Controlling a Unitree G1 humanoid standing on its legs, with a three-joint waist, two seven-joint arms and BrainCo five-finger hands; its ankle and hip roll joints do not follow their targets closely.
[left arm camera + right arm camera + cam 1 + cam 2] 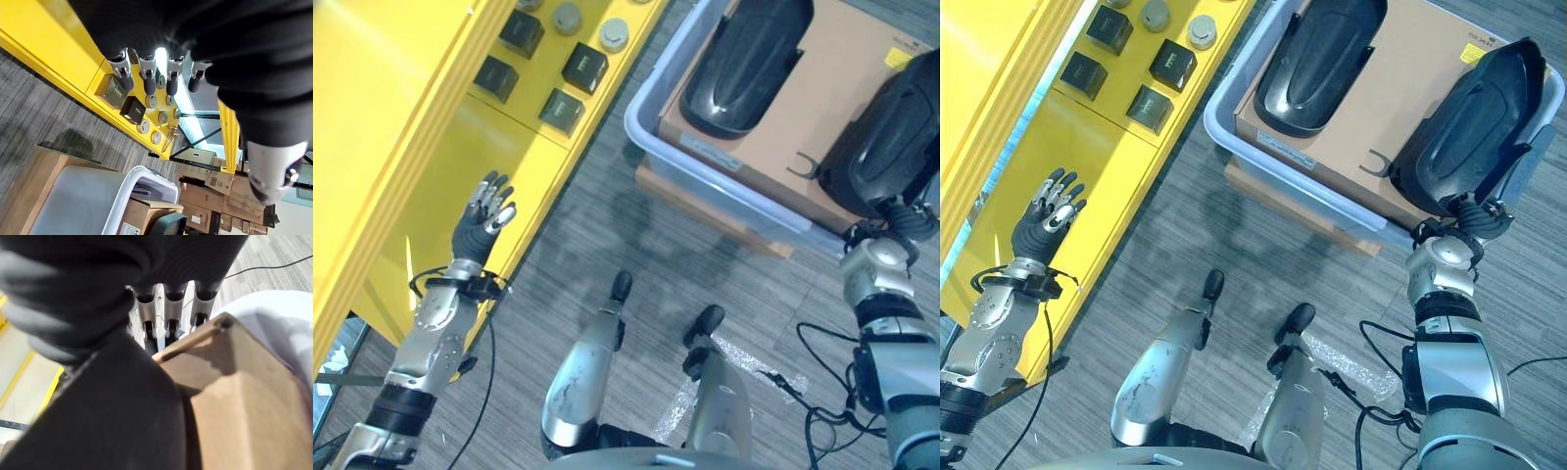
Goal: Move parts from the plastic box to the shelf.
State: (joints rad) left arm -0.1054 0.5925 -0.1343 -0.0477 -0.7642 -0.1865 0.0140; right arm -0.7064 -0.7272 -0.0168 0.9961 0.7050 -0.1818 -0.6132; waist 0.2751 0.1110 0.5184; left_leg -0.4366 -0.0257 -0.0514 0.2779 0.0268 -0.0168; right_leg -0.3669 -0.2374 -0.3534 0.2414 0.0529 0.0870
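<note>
head eyes look down – both share the plastic box; wrists close, perhaps.

Shelf: yellow painted metal, smooth, semi-gloss. Box: pale translucent plastic, smooth rim. Liner in it: brown cardboard, matt. Two covers: black moulded plastic, glossy with highlights. Cubes on shelf: dark, matt. Discs: dull grey metal. Floor: grey carpet, ribbed weave. Hand: silver fingers, dark ribbed cover.
</note>
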